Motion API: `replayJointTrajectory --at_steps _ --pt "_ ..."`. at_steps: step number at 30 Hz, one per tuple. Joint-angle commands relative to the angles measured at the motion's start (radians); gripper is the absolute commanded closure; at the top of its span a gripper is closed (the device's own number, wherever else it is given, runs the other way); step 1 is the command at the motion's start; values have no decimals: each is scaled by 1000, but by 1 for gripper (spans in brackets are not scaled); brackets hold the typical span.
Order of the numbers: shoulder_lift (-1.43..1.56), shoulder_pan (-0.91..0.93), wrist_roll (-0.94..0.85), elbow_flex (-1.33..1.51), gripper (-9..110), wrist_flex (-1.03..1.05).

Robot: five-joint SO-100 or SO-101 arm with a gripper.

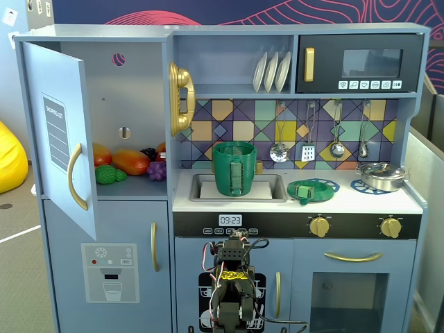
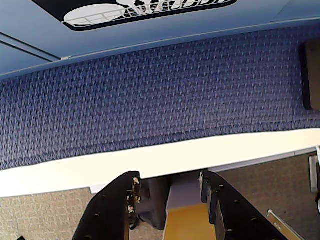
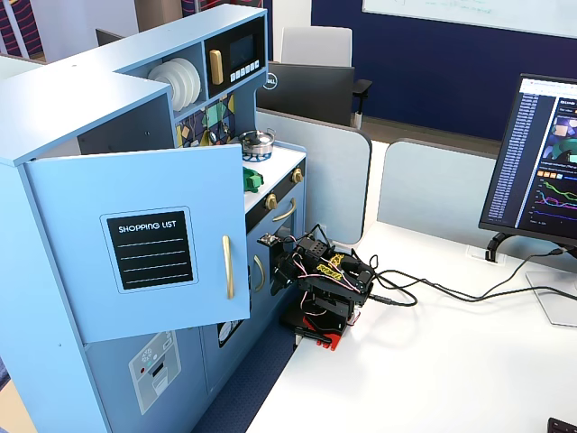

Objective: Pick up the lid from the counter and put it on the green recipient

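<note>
My end effector (image 2: 170, 187) hangs low over blue carpet, fingers slightly parted, holding nothing. Up on the bench, the green recipient (image 1: 234, 168) stands in the sink (image 1: 277, 189), nothing visible inside it. The lid (image 1: 305, 191) lies on a blue burner ring (image 1: 325, 184) just right of it.

One fixed view faces the blue wooden toy kitchen (image 1: 291, 208) head-on, close, behind the folded arm. Another fixed view (image 3: 135, 225) stands farther off, at its side. The wrist view looks down past the black pincer (image 2: 170, 187) at blue carpet.
</note>
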Motion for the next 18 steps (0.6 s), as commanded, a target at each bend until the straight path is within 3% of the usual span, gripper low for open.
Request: replayJointTrajectory --at_steps 1,18 --pt "-6 49 -15 -3 101 186" --pt "-6 28 40 -3 101 183"
